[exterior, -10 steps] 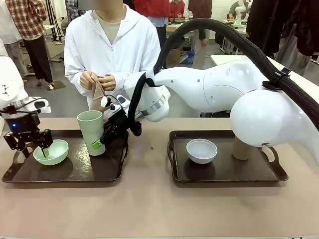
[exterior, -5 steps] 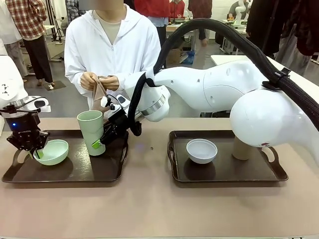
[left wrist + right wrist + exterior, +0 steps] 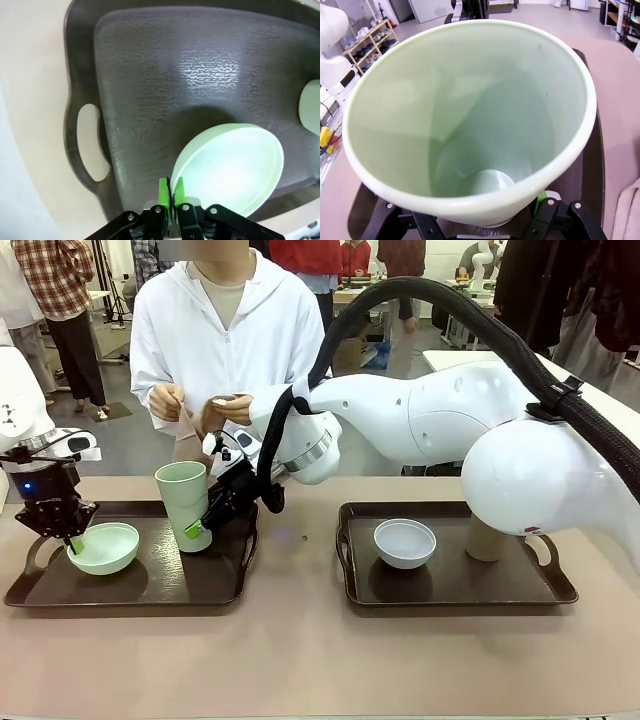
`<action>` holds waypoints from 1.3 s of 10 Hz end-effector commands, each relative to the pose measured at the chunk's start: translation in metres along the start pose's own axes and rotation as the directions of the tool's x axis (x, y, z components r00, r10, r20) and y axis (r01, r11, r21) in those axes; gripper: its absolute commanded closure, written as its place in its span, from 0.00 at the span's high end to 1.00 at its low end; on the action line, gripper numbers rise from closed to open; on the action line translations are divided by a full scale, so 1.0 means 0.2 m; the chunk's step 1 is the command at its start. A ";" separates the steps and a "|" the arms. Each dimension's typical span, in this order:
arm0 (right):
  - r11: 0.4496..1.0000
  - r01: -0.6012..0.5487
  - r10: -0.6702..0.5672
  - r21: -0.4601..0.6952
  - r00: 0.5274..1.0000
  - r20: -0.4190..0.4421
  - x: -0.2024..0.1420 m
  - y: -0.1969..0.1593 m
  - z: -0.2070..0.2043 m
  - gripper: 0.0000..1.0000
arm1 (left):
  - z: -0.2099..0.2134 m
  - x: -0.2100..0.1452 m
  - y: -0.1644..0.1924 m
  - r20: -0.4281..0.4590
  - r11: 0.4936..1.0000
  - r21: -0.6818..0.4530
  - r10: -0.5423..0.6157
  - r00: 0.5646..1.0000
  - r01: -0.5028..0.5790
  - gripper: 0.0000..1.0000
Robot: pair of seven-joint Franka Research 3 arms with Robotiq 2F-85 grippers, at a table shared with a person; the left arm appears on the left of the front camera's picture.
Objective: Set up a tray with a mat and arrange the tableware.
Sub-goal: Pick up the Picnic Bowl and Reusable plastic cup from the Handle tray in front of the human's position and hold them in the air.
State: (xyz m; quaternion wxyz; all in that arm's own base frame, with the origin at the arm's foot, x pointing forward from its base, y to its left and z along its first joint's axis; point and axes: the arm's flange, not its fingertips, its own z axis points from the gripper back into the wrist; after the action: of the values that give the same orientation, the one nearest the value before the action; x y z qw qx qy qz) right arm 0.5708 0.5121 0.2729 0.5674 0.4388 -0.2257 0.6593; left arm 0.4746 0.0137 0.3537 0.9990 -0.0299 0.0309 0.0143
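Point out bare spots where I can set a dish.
Free: the table between the two trays, its near strip, and the right tray's front. Crowded: the left tray, left end effector on the green bowl, right end effector at the green cup.

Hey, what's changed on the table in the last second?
The left hand closed on the mint bowl at its rim. The person's hands drew apart. The right hand stayed gripping the green tumbler; the white bowl and tan tumbler stayed put.
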 end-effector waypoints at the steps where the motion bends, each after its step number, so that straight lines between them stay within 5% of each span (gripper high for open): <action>1: 1.000 0.023 -0.023 -0.012 0.999 -0.024 0.00 0.07 0.08 0.24 | 0.05 -0.02 -0.01 -0.060 0.999 0.009 0.051 0.997 -0.050 0.00; 4: 0.996 -0.009 0.007 -0.084 1.000 -0.028 0.15 0.37 0.29 0.24 | 0.36 -0.07 -0.05 -0.074 0.995 -0.093 0.024 0.997 -0.031 0.00; 9: 0.936 -0.168 0.147 -0.310 0.985 -0.092 0.62 0.93 0.59 0.24 | 0.92 -0.27 -0.13 0.052 0.994 -0.107 -0.015 0.999 0.020 0.00; 13: 0.932 -0.197 0.173 -0.304 0.979 -0.106 0.77 0.97 0.62 0.24 | 0.98 -0.28 -0.13 0.062 0.995 -0.096 -0.021 0.998 0.026 0.00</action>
State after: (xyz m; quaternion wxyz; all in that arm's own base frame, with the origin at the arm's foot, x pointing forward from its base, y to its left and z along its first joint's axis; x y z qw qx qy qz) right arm 0.4315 0.4455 0.5004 0.5766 0.2933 -0.3433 0.6809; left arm 0.4310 0.0003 0.5553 0.9969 -0.0787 -0.0017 0.0070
